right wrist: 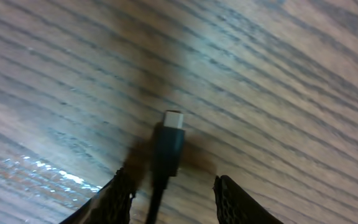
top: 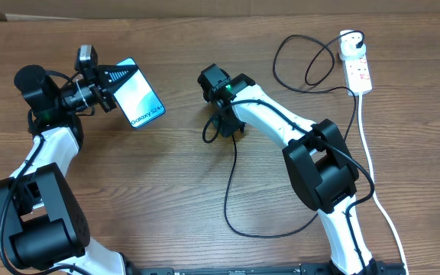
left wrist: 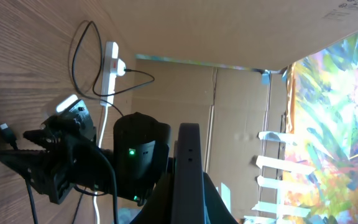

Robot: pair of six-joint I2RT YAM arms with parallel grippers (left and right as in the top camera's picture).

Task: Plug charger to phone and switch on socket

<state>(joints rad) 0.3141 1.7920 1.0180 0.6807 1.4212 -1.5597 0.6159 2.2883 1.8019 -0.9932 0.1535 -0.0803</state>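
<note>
My left gripper (top: 111, 85) is shut on the phone (top: 140, 99) and holds it tilted above the table, cyan screen up, "Galaxy" end toward the middle. In the left wrist view the phone (left wrist: 188, 149) is a dark edge-on slab between the fingers (left wrist: 191, 214). The charger's connector tip (right wrist: 169, 140) lies on the wood between the open fingers of my right gripper (right wrist: 176, 202), which touch neither side of it. Overhead, the right gripper (top: 224, 126) hangs over that cable end (top: 207, 136). The socket (top: 356, 67) lies at the far right with the white plug (top: 350, 38) in it.
The black cable (top: 231, 191) runs from the right gripper toward the front edge, loops under the right arm, and makes another loop (top: 304, 65) left of the socket. The socket's white cord (top: 369, 145) runs down the right side. Cardboard walls stand behind the table.
</note>
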